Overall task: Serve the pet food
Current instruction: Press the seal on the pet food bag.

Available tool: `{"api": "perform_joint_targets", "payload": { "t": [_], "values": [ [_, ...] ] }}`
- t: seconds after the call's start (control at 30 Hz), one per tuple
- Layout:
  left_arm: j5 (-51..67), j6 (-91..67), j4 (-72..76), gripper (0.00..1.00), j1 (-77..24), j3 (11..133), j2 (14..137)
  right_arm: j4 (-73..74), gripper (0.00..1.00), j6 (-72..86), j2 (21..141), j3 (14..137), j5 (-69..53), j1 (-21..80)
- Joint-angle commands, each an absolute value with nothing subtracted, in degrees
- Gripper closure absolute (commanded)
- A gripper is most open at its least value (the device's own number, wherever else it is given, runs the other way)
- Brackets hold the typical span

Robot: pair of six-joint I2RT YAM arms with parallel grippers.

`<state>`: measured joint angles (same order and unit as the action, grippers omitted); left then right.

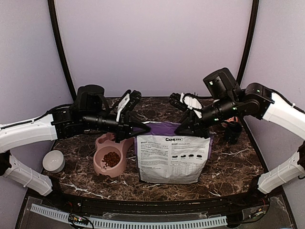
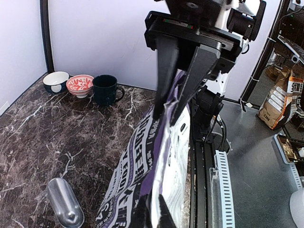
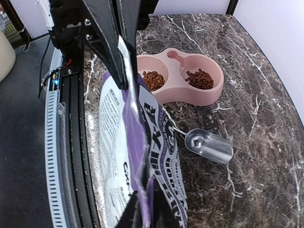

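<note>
Purple-and-white bag (image 1: 172, 157) is sitting in the middle of the marble table (image 1: 228, 167), printed side facing the near edge, and I'm holding it by the top edge with both arms. My left gripper (image 2: 166, 114) is clamping the top left corner, jaws squeezed almost together with only the thin film between them. My right gripper (image 3: 124, 80) is further right along the same edge, jaws slightly open around the film. From my wrist cameras the bag is dropping away below the fingers, all crinkled. I can't tell whether its bottom is resting on the table or hanging just off it.

The kibble (image 3: 199, 79) is lying in the pink double bowl (image 3: 190, 97), a small reddish-brown heap in each compartment. That bowl is sitting on the marble just left of the bag, close but not touching as far as I can see. From the top camera my left arm is covering the far compartment, so only the near heap is showing there.

A metal scoop (image 3: 209, 146) is lying on the marble on the far side of the bag, scoop part empty. A white bowl (image 1: 54, 161) is parked at the left edge. Over at the far right, a dark mug (image 2: 107, 89), a red patterned bowl (image 2: 80, 84) and a blue-and-white bowl (image 2: 56, 81) are lining up in a row.
</note>
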<state>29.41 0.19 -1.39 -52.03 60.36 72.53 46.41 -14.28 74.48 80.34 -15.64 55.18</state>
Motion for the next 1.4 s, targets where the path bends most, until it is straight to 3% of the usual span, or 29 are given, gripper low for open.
{"api": "perform_joint_targets", "payload": {
  "t": [0.0,0.03,0.1,0.23,0.37,0.43,0.67,0.77,0.83,0.9,1.1,1.33,1.37],
  "values": [
    [29.0,0.0,-1.9,1.0,-51.4,62.2,71.3,49.2,0.62,-14.3,72.2,79.2,-12.1,53.0],
    [29.0,0.0,-1.9,1.0,-51.5,62.2,71.3,49.4,0.56,-14.2,72.1,79.0,-12.0,52.9],
    [29.0,0.0,-1.9,1.0,-51.4,62.2,71.3,49.9,0.52,-14.2,72.0,78.8,-12.1,52.7],
    [28.9,0.0,-1.9,1.0,-51.4,61.9,71.2,50.4,0.57,-14.2,71.2,78.0,-12.8,52.4],
    [28.7,0.0,-1.9,1.0,-51.5,61.9,71.6,50.2,0.9,-14.2,70.2,76.9,-13.5,51.9],
    [28.7,0.1,-2.2,1.0,-51.4,62.3,71.9,49.7,1.0,-14.3,69.7,76.3,-13.5,51.5],
    [28.5,0.1,-2.1,1.0,-51.4,62.4,71.9,49.4,1.0,-14.0,68.2,76.0,-13.0,50.9],
    [28.3,0.1,-2.2,1.0,-51.4,62.2,71.5,49.8,0.73,-13.7,67.4,75.6,-11.7,50.9],
    [28.3,0.0,-2.3,1.0,-51.4,62.2,71.3,50.2,0.69,-13.6,66.9,75.1,-11.6,50.7],
    [28.3,0.0,-2.3,1.0,-51.4,62.2,71.3,50.4,0.71,-13.4,66.5,74.5,-11.8,50.6],
    [28.3,0.0,-2.2,1.0,-51.4,62.3,71.5,50.5,1.0,-13.1,65.5,74.0,-12.4,50.4],
    [28.4,0.0,-2.2,1.0,-51.4,62.2,70.9,50.4,1.0,-12.6,64.9,74.3,-12.1,50.2],
    [28.3,0.0,-2.2,1.0,-51.4,62.0,70.7,50.5,0.96,-12.5,64.8,74.2,-11.3,50.2]
  ]
}}
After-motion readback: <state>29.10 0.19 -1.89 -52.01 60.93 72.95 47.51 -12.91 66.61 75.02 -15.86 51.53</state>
